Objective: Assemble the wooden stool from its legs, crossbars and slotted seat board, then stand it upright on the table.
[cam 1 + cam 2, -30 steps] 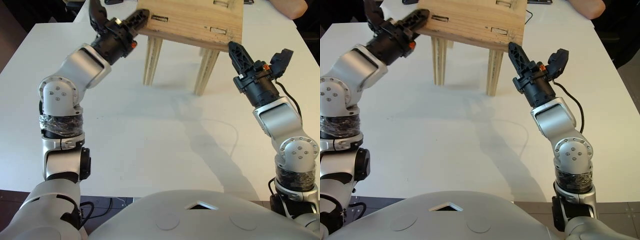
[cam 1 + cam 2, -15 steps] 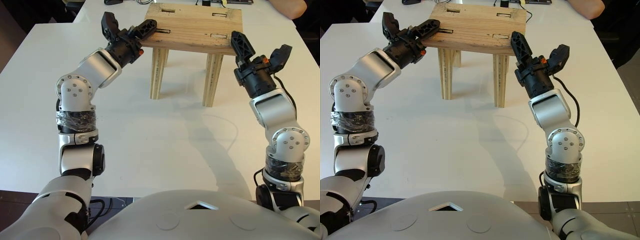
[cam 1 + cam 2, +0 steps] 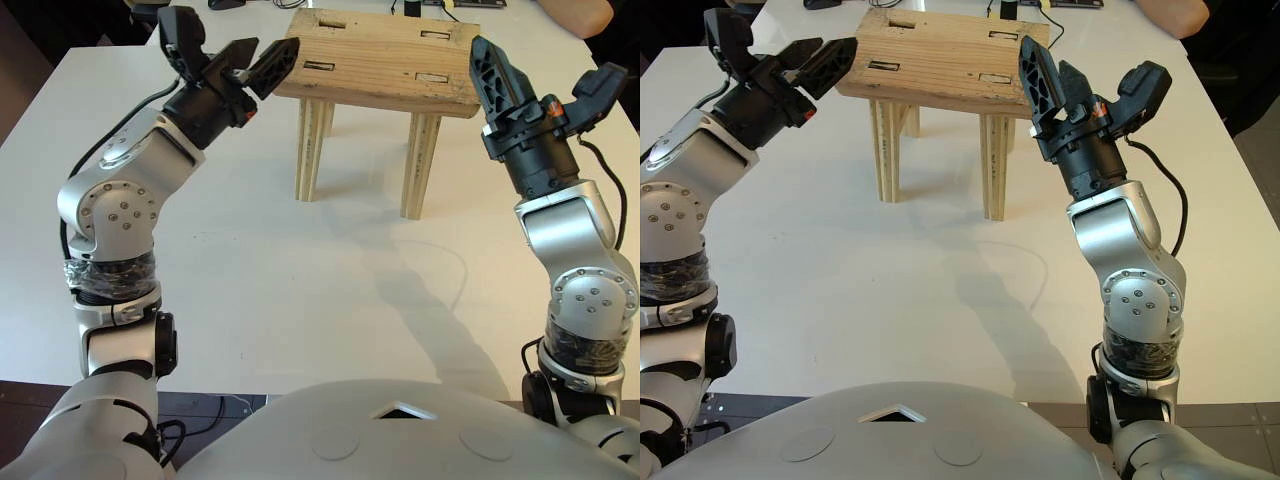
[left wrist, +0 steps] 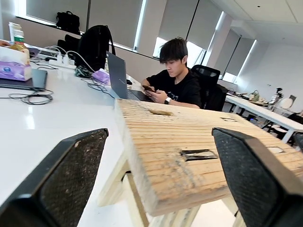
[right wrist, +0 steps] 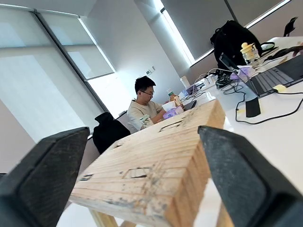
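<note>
Stool (image 3: 380,55) stands upright on all its legs on the table (image 3: 250,290), so the last step looks finished. The left gripper (image 3: 232,48) and right gripper (image 3: 548,85) flank the seat's near corners, their fingers spread wide and gripping nothing. The next move probably calls for drawing both arms away without nudging the stool.

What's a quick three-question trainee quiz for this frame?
1. True or false: the stool lies on its side on the table.
2. Pick one: the left end effector is A) open beside a near corner of the seat board, B) shut on a leg, C) shut on a crossbar.
3. Fill in: the seat board's top shows ____ slots.

Key: 1 false, it stands upright on its legs. 2 A. 3 four.
</note>
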You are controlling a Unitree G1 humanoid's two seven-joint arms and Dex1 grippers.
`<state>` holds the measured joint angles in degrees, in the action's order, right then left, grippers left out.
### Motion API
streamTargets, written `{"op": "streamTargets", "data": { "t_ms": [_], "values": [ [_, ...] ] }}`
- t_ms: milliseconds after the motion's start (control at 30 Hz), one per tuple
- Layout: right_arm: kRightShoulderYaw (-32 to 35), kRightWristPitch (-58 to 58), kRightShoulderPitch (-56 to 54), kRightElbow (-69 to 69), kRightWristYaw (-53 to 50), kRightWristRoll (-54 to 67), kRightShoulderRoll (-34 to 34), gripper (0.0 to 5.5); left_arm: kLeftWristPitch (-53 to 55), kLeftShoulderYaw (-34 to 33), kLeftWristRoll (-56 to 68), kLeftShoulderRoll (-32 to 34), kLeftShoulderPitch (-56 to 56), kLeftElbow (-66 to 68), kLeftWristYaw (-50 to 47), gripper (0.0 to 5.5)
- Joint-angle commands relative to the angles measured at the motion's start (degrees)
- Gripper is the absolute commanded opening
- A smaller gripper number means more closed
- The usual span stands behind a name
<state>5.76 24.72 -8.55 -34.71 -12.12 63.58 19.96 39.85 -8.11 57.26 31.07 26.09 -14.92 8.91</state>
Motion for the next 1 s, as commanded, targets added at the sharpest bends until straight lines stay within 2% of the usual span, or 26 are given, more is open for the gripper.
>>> {"op": "streamTargets", "data": {
  "t_ms": [33,100,200,433,700,1000],
  "values": [
    [-1.37,1.16,1.9,2.1,0.77,-9.35,1.24,4.22,-1.14,0.57,-6.48,-0.02,-2.06,0.55,0.62,4.05],
    [-2.11,0.42,2.42,3.33,0.13,-16.42,1.73,4.22,-3.15,0.53,-11.34,0.14,-2.73,2.36,0.32,4.05],
    [-2.88,-3.0,4.37,7.4,-0.66,-30.3,2.79,4.22,-12.21,4.03,-25.45,2.25,-4.98,7.51,1.2,4.05],
    [-3.05,-11.98,8.27,17.18,2.57,-46.77,1.67,4.22,-25.79,2.96,-39.59,-0.7,-8.44,20.15,0.05,4.05],
    [-4.93,-15.82,9.17,26.23,6.56,-57.12,0.28,4.22,-33.77,4.85,-48.48,-3.9,-10.12,28.83,0.8,4.05],
    [-5.58,-22.46,9.85,42.51,5.43,-65.84,-2.39,4.22,-37.6,6.74,-53.54,-8.06,-11.19,33.0,0.74,4.05]
  ]
}}
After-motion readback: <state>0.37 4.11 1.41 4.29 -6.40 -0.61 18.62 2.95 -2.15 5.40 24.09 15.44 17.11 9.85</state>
